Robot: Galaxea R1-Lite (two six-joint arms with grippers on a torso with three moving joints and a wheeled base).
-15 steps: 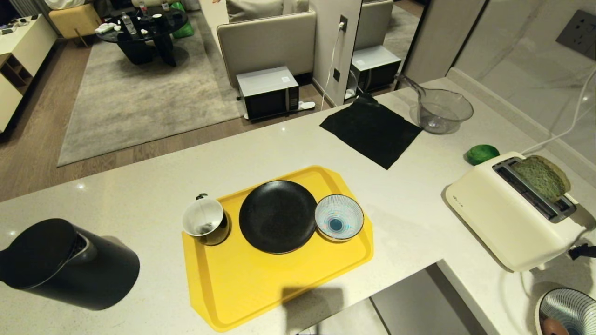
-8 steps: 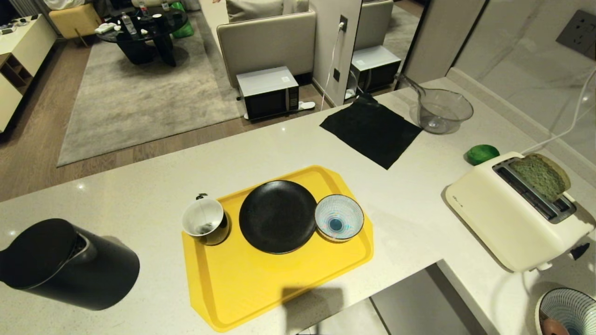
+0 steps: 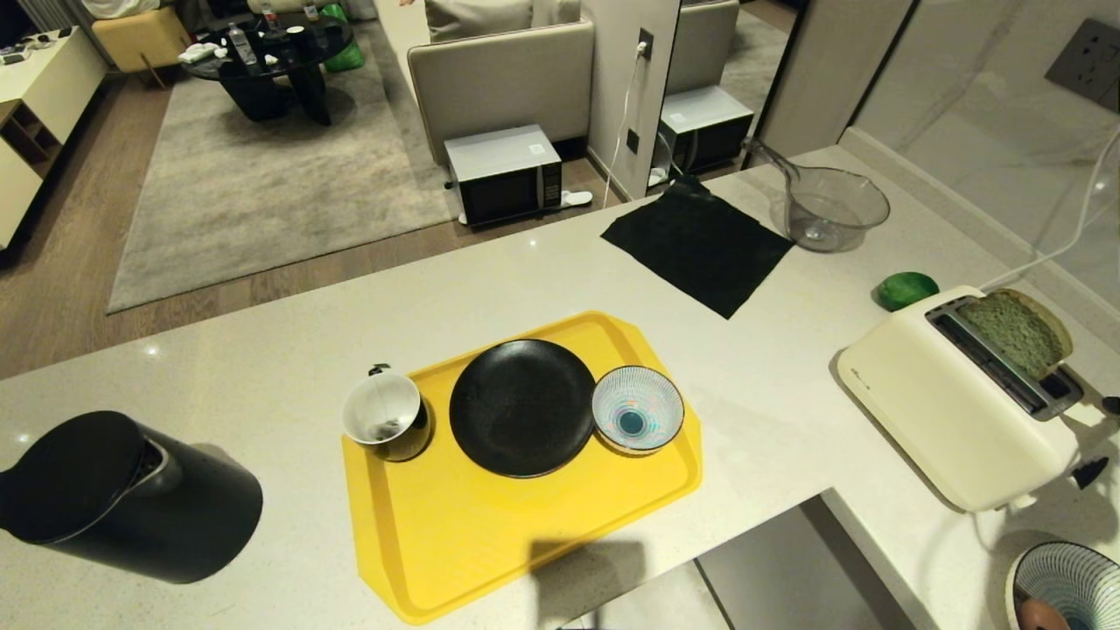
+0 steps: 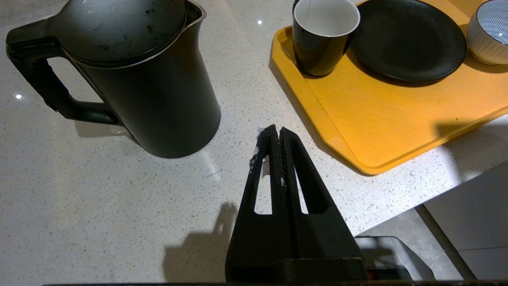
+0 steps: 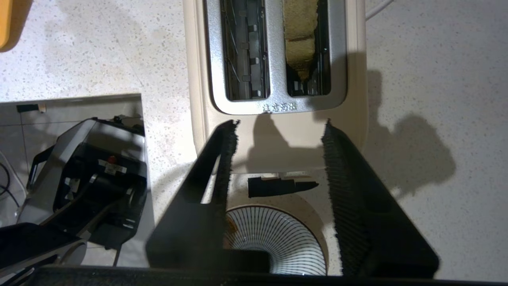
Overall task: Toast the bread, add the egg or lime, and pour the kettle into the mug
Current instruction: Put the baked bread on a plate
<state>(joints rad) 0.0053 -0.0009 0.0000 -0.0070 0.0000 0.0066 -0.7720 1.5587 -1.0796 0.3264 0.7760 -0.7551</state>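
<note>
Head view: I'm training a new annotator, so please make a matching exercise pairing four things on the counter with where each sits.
Things:
1. bread
2. lime
3. mug
4. kettle

Places:
A. on the yellow tray, beside the black plate
B. on the bare counter, left of the tray
C. standing in a toaster slot
D. on the counter just behind the toaster

Pairs: 1-C, 2-D, 3-A, 4-B

Left gripper point(image 4: 276, 133) closed; right gripper point(image 5: 278, 129) fingers apart.
</note>
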